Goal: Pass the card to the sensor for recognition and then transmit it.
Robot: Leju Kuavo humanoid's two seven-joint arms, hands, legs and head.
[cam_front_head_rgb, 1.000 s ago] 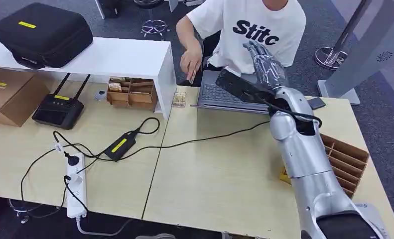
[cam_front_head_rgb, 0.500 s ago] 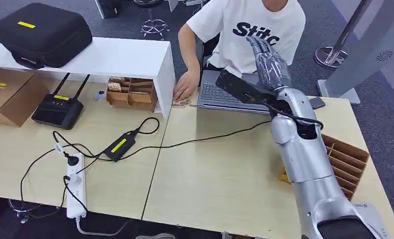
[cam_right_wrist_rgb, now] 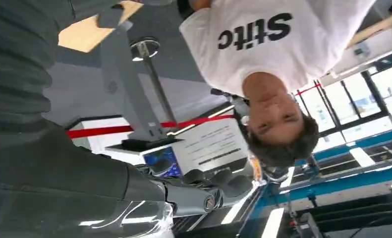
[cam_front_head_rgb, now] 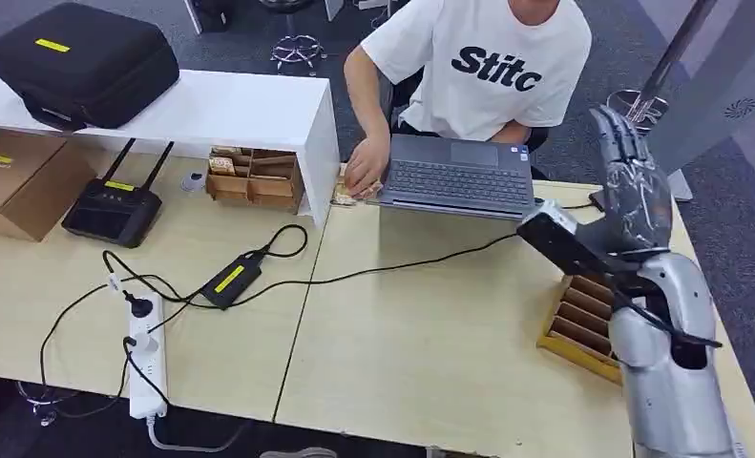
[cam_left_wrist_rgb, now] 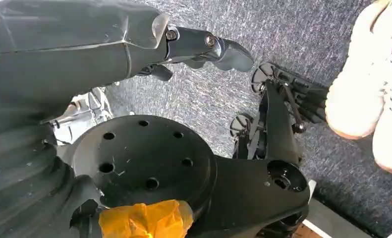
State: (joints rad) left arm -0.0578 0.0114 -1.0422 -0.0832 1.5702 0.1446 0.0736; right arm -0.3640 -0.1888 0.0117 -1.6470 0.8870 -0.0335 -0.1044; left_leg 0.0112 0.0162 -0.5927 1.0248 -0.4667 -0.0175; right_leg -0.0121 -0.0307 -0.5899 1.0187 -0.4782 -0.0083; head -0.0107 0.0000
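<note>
A light wooden tabletop (cam_front_head_rgb: 430, 334) carries the equipment. At its far left a white shelf (cam_front_head_rgb: 211, 110) holds a black case (cam_front_head_rgb: 82, 62); beside it sit a cardboard box (cam_front_head_rgb: 15, 181) and a black router (cam_front_head_rgb: 114, 208) with two antennas. A small open cardboard tray (cam_front_head_rgb: 254, 176) stands under the shelf edge. A white power strip (cam_front_head_rgb: 146, 358) lies near the front edge, and a black power adapter (cam_front_head_rgb: 230, 279) lies near it, its cable (cam_front_head_rgb: 402, 265) running across the tabletop toward the right arm.

A person in a white T-shirt (cam_front_head_rgb: 483, 62) sits at the far side behind an open grey laptop (cam_front_head_rgb: 454, 176). The person's hand (cam_front_head_rgb: 364, 175) rests on a small stack of cards (cam_front_head_rgb: 346, 194) lying on the tabletop just beside the laptop's left edge. It cannot be told which card is the task's card.

A slotted cardboard rack (cam_front_head_rgb: 583, 320) stands at the right side of the tabletop, partly hidden by the right arm.

The right arm is raised over the right end of the tabletop, forearm upright. The right hand (cam_front_head_rgb: 631, 186) points up and away, fingers extended and apart, holding nothing. The right wrist view looks toward the person.

The left hand (cam_left_wrist_rgb: 203, 47) hangs above grey carpet (cam_left_wrist_rgb: 208, 99); whether its fingers are spread or closed cannot be told.
</note>
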